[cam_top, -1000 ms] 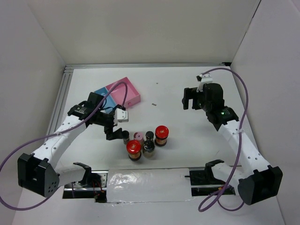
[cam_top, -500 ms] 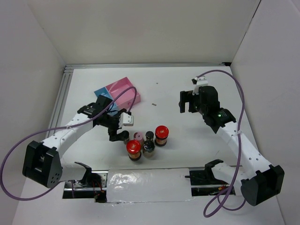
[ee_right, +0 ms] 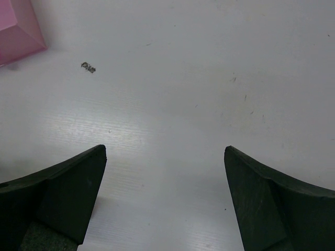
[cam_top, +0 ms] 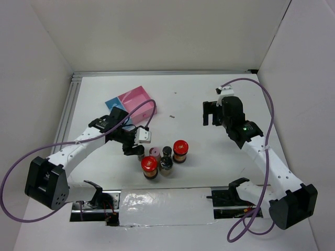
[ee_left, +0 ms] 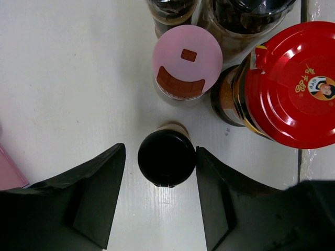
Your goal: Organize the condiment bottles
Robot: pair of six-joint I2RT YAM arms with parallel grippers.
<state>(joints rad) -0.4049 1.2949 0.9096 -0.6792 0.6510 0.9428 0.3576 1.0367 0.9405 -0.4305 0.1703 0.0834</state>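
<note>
One bottle bracketed as the left fingers draw in

A second ago the left fingers (ee_left: 94, 201) hung wide at the left edge of the cluster; now they have narrowed sharply round a slim black-capped bottle (ee_left: 166, 159). In the wrist view one finger touches the cap while a thin strip of table (ee_left: 63, 78) shows beside the other, so whether the clamp is firm cannot be told. The bottle stands upright on the table, just beside the pink-capped jar (ee_left: 187, 61) and near a red-lidded jar (ee_left: 293, 89), at the outer left of the six condiment bottles (cam_top: 162, 157). The right fingers (ee_right: 52, 198) stay spread wide over the table, well apart from the group. The first pick seems at hand, likely bound for the pink-and-blue tray (cam_top: 149, 111) behind; nothing is sorted yet.
</note>
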